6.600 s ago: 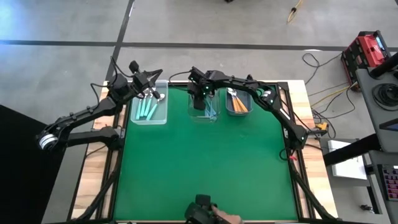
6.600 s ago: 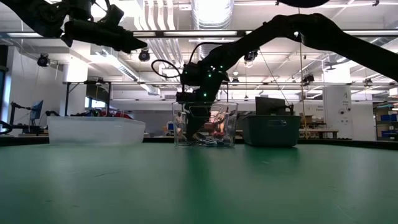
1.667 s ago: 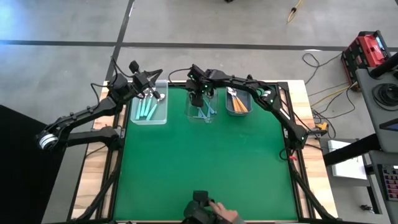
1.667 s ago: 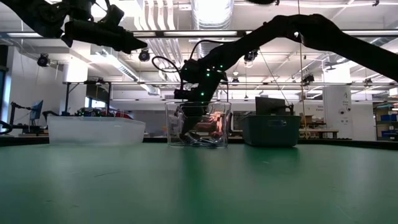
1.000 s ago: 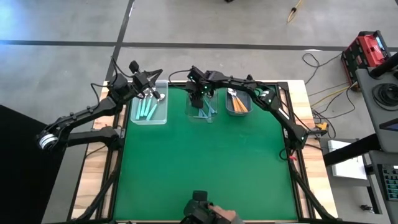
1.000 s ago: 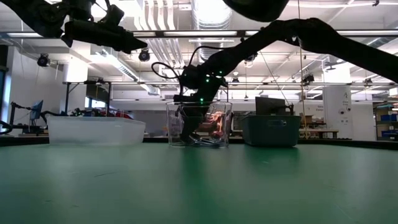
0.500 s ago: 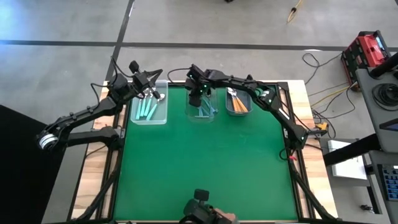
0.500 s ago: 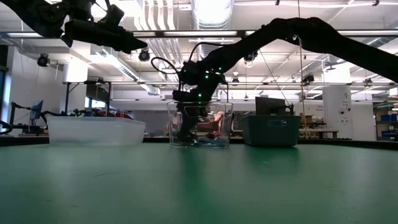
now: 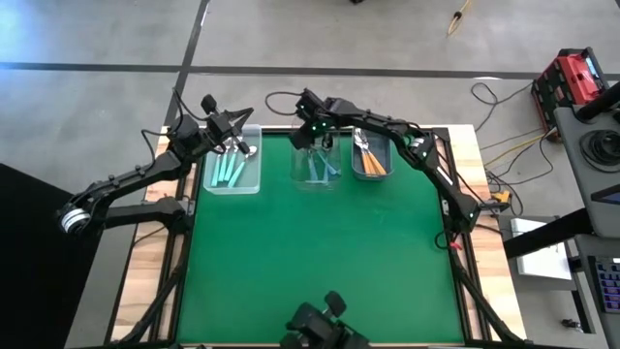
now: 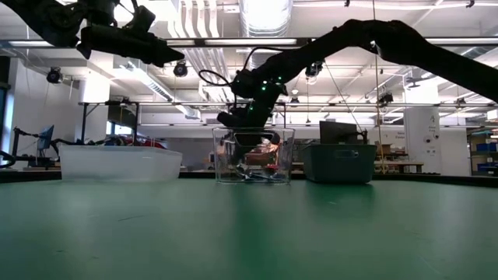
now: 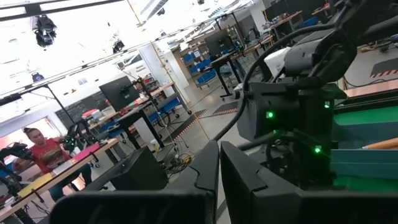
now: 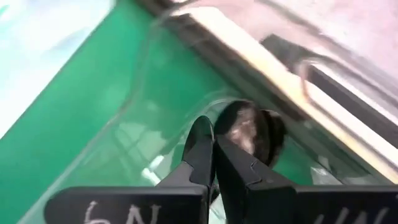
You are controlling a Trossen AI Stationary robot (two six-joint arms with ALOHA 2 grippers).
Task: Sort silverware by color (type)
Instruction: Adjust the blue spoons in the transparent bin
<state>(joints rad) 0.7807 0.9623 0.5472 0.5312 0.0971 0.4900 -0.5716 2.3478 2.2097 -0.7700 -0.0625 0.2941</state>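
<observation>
A green mat [image 9: 320, 262] covers the table, three bins lined along its far edge, a workshop of benches and shelving behind. My right gripper [image 9: 316, 142] hangs over the clear middle bin [image 9: 317, 167], fingers [image 12: 200, 149] pressed together; a dark spoon bowl [image 12: 252, 132] shows just past the tips, though I cannot tell whether I grip it. Blue-teal spoons [image 9: 321, 170] lie in that bin, mint-teal spoons [image 9: 229, 171] in the clear left bin [image 9: 232, 163], orange-handled spoons [image 9: 367, 159] in the grey right bin [image 9: 372, 160]. My left gripper [image 9: 242, 143] hovers closed and empty above the left bin's far end.
</observation>
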